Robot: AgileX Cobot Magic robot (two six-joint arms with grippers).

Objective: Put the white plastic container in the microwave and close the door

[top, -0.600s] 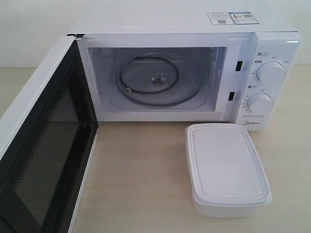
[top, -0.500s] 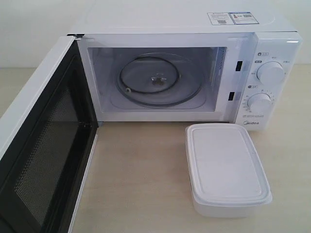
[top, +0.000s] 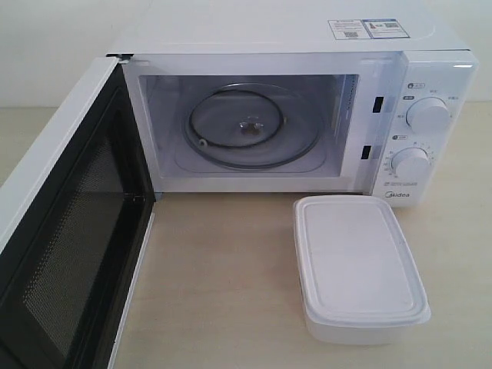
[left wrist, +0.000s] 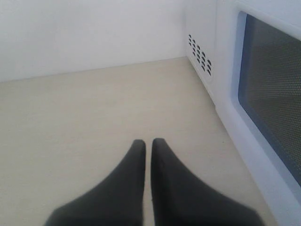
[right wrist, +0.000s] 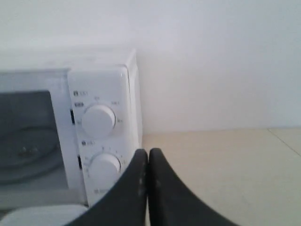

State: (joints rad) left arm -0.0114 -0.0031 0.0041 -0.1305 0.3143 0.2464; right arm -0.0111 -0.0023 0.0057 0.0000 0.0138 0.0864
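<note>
No change since the earlier frames except that the right gripper has risen and turned a little. Rectangular translucent-white lidded plastic container [top: 360, 265]: on the beige tabletop [top: 223, 284], just in front of the white countertop microwave [top: 292, 46], below its dials. Black-mesh-lined door [top: 69, 223]: wide open. Left gripper [left wrist: 148, 143] and right gripper [right wrist: 148, 153]: jaws together, empty.

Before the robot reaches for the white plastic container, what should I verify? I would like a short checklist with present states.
1. White microwave door with black mesh inner face, swung wide open: ok.
2. Round glass turntable bare: ok.
3. Rectangular white plastic container lidded, upright on the beige table: ok.
4. Right gripper open for grasping: not ok, shut.
5. Left gripper empty: ok, shut on nothing.
6. Distance from either gripper to the container: cannot tell.
</note>
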